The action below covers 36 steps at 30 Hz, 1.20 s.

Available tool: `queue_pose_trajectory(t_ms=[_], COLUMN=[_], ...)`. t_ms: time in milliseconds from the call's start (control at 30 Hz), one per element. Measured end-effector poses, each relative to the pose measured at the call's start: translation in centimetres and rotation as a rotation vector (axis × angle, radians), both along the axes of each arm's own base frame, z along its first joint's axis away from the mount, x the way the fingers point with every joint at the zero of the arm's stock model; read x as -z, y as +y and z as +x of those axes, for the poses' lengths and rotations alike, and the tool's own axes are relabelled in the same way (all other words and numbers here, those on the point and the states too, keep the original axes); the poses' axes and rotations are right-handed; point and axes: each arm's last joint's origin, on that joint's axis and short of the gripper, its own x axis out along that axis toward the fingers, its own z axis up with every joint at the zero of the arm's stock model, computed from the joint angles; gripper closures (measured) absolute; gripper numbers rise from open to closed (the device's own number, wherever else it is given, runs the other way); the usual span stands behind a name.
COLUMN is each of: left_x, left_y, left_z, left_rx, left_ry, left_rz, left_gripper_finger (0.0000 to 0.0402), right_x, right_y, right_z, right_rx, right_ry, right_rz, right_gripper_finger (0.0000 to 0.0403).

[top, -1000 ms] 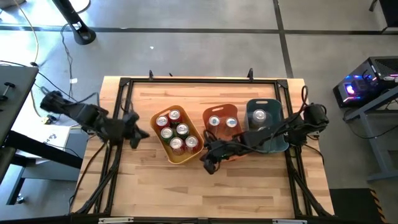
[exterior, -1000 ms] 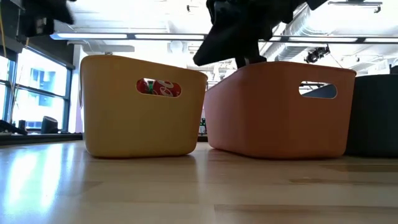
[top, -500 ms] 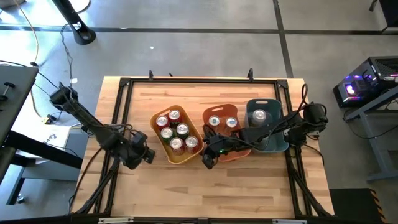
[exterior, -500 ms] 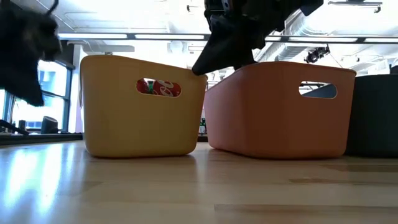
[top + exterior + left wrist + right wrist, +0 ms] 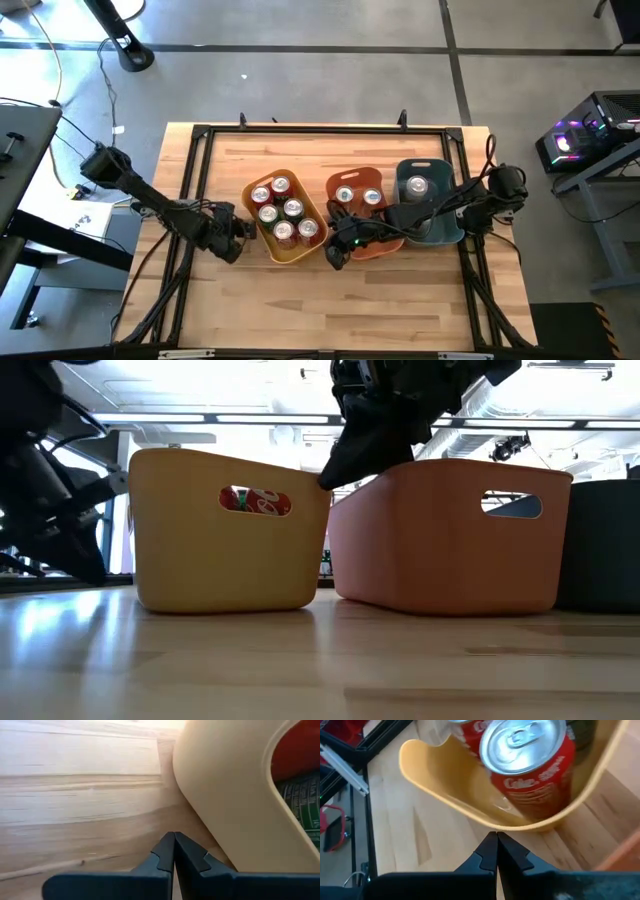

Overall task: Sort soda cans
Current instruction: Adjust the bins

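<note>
The left gripper has closed in beside the yellow bin, fingers pressed together; the right gripper, fingers pressed together, stays near that bin's corner.

- A robotics lab is indicated by a metal-framed wooden bench on concrete floor.
- Exposed ceiling ducts and a lit computer are seen.

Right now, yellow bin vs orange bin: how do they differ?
The yellow bin holds six cans, red ones among them; the orange bin shows two silver-topped cans. The yellow bin sits skewed on the table; the orange bin sits nearly square. The left gripper, shut, is beside the yellow bin; the right gripper, shut, is at the orange bin's near corner. Both are upright with cut-out handles.
</note>
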Motion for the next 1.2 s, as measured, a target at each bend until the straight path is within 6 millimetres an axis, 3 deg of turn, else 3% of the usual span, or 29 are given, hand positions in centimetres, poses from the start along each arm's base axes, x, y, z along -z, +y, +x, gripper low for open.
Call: queue_pose_trajectory(t_ms=[700, 1200], left_x=[0.1, -0.1], left_y=[3.9, 7.6], left_z=[1.4, 1.6], left_rx=[-0.002, -0.200], left_ry=[0.125, 0.157], left_rz=[0.097, 0.221], left_gripper_finger=[0.0401, 0.0401], right_x=[-0.9, -1.4], right_y=[-3.8, -3.0], right_z=[0.7, 1.8], right_rx=[0.126, 0.091], right_ry=[0.045, -0.069], right_rz=[-0.092, -0.016], right_gripper_finger=[0.0403, 0.0403])
